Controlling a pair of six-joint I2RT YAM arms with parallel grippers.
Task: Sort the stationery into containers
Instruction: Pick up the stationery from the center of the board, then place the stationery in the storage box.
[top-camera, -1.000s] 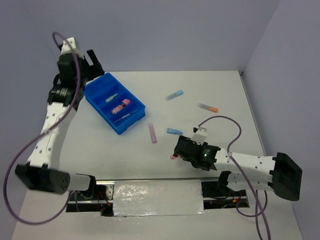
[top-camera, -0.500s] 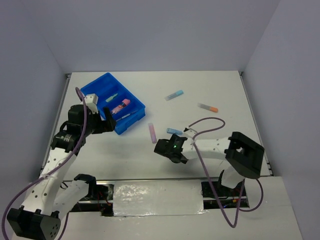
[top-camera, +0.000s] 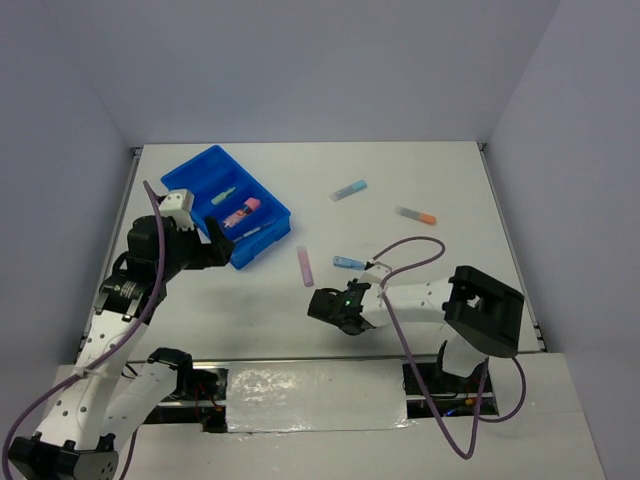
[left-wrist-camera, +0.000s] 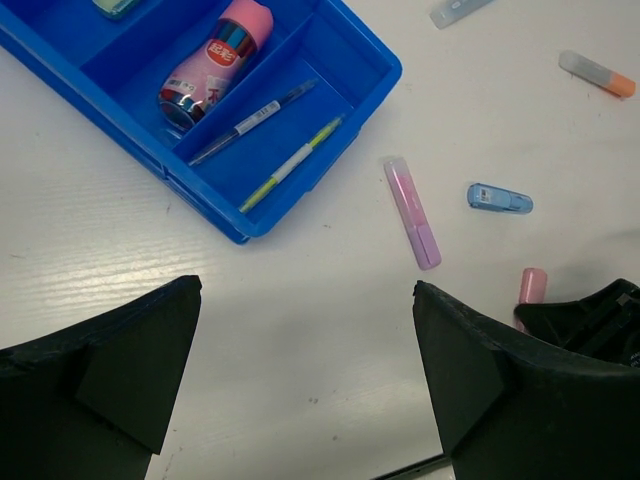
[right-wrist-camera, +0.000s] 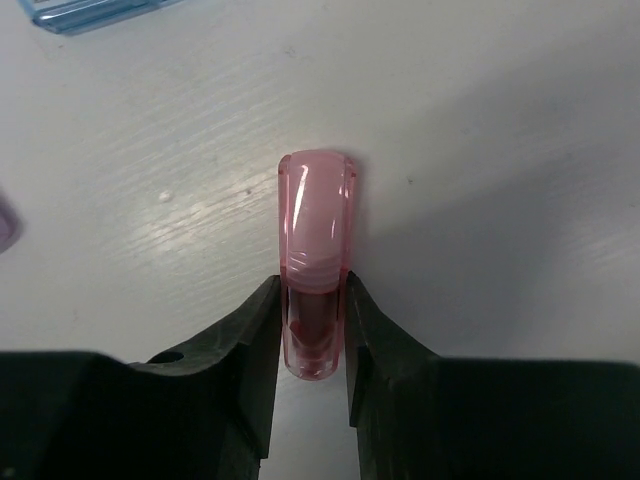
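The right pincer (top-camera: 326, 305) is nearly closed, its two fingers clamped on the tail end of a pink stick (right-wrist-camera: 317, 225). Most of the stick pokes out past the tips, low over the counter (top-camera: 440, 175); I can't tell whether it is touching. It sits near the front edge, well apart from the blue tray (top-camera: 253, 181) at the far left.

The hold worries me. With only the end pinched, a quick swing could let the stick pivot or slide out, and if its free end drags on the counter it may be levered loose.

The straight line to the tray passes over a purple stick (top-camera: 304, 266), with a small blue piece (top-camera: 348, 263) just beside it. A low carry could knock either one away.

The left pincer (top-camera: 214, 241) is spread wide with nothing in it, and it hovers right by the tray's near corner. That is where the two arms could meet, or where the tray could get nudged.

There is open room along the front of the counter and in the middle. The tray's compartments already hold a bottle (left-wrist-camera: 215, 60) and a pen (left-wrist-camera: 255, 120), so a drop needs aiming.
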